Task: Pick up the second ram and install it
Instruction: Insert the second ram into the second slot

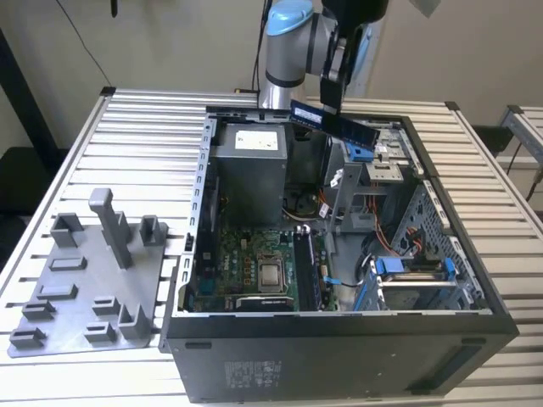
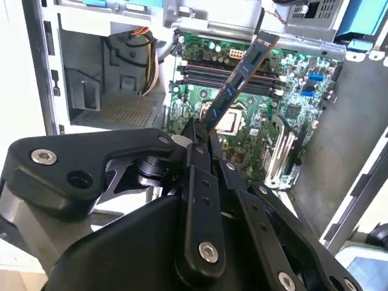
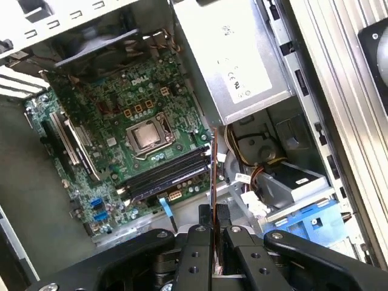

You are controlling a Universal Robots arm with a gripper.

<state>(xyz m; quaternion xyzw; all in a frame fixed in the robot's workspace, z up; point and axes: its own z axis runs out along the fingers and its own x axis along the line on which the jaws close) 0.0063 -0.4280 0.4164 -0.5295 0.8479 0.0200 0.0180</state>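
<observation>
The second ram (image 1: 336, 124) is off the table and in the air above the open computer case (image 1: 339, 331), over the case's far end, next to the grey power supply (image 1: 250, 170). It sits tilted, and the end toward the exterior view's right is the lower one.

The gripper (image 1: 330, 95) is clenched on the stick. In the second wrist view the black fingers (image 2: 195, 159) pinch one end of it, and the rest of the board (image 2: 239, 76) juts out beyond the fingertips with its blue face and dark chips facing the camera. In the first wrist view the stick (image 3: 214, 182) shows edge-on, upright between the two fingers.

Inside the case, the green motherboard (image 1: 246, 259) lies flat on the floor of the box with the filled processor socket (image 1: 271, 273) near its middle. The long dark memory slots (image 3: 163, 176) run beside that socket. The held stick is well apart from them and touches nothing in the case.

Outside the case, just beside its wall on the exterior view's left, the grey holder tray (image 1: 85, 288) rests on the slatted table (image 1: 144, 136).
</observation>
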